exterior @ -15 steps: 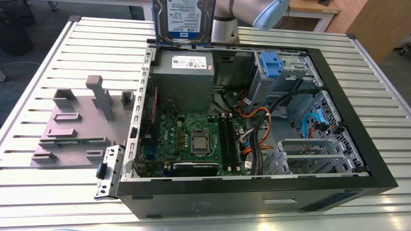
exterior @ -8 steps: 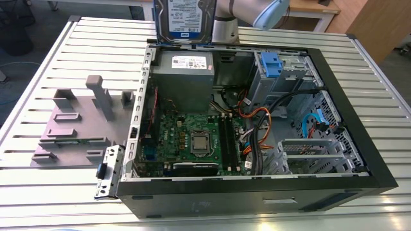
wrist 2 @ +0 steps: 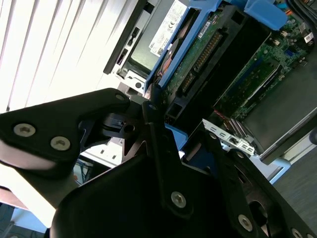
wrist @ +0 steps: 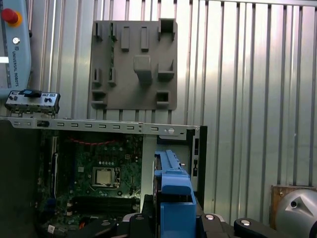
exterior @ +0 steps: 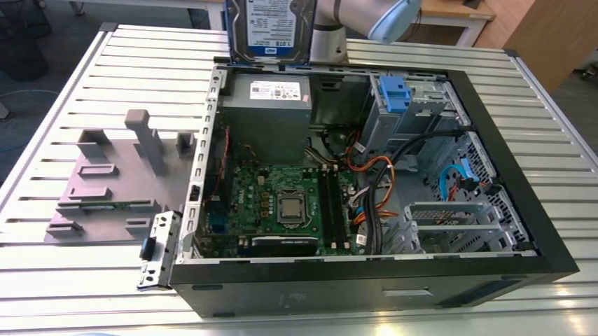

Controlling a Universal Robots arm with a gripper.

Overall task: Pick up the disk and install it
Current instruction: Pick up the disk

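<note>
The disk point(exterior: 266, 28) hangs upright over the open computer case's point(exterior: 374, 287) far rim, the gripper's point(wrist: 174, 218) jaws clamped on its blue frame. Inside sit the motherboard point(exterior: 280, 203), power supply point(exterior: 266, 105) and cables point(exterior: 374, 166).

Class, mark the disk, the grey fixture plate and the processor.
the disk point(exterior: 266, 28), exterior view, on its labelled face.
the grey fixture plate point(exterior: 98, 187), exterior view, on its flat base.
the processor point(exterior: 291, 208), exterior view, on its metal lid.

The disk point(exterior: 268, 43) bears a white-and-blue label point(exterior: 271, 21) and the grey box point(exterior: 266, 122) a white sticker point(exterior: 271, 89) — the print on both is too small to read. The pendant point(wrist: 15, 54) carries a vertical line of lettering — a maker's name.
</note>
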